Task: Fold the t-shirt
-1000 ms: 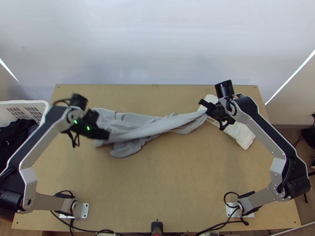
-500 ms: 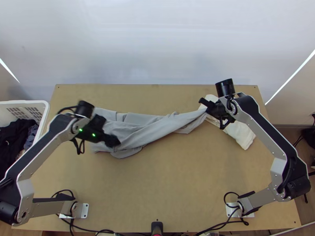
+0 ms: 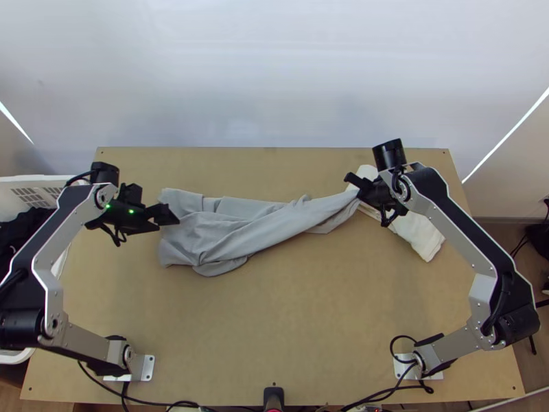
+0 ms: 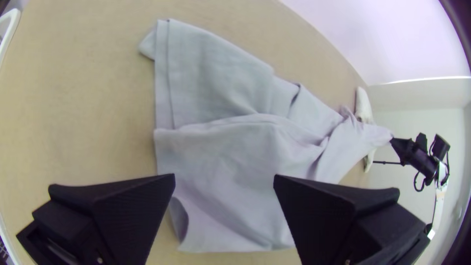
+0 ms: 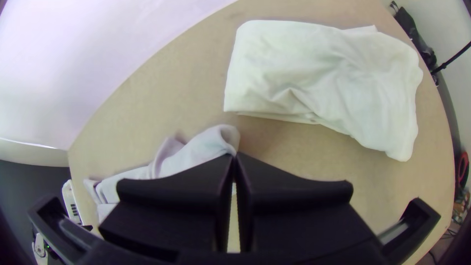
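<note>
Across the light wooden counter [image 3: 288, 329] in the top view, the grey fabric t-shirt [image 3: 240, 230] lies bunched in a twisted strip, so folding now could just lock in wrinkles. Left wrist view: the left black gripper [image 4: 224, 176] has its jaws spread, empty, near the wide end; a sloppy grab might catch only one layer. Right wrist view: the right black gripper [image 5: 234, 156] has jaws clenched on the shirt's other end, near a folded white cloth [image 5: 319, 78] that could get snagged tbh.
</note>
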Available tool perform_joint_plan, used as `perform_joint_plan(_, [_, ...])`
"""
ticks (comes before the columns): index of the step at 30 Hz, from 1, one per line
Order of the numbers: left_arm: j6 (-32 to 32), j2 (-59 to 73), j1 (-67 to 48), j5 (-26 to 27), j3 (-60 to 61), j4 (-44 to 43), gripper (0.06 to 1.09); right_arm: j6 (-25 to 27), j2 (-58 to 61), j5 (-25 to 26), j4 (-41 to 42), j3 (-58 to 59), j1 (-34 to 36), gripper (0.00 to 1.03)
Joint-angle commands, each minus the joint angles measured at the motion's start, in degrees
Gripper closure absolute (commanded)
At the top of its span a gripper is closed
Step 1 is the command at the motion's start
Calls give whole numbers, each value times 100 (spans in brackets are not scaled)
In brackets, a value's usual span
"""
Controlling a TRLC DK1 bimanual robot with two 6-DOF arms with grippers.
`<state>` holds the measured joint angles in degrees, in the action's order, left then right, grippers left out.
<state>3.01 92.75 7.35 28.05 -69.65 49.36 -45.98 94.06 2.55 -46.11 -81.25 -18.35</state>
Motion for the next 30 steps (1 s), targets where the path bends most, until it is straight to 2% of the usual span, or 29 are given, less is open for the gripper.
perform_joint_plan(1, [42, 428, 416, 60, 92, -524, 11, 1, 16, -9, 32, 22, -20, 100])
perform_joint_plan(9, [60, 683, 354, -28, 180, -929, 11, 1, 33, -9, 93, 31, -55, 100])
perform_joint_plan(25, [253, 973, 205, -72, 215, -1192, 11, 1, 33, -9, 111, 75, -90, 100])
perform_joint_plan(30, [376, 947, 170, -72, 241, -1289, 20, 1, 25, -9, 128, 118, -99, 100])
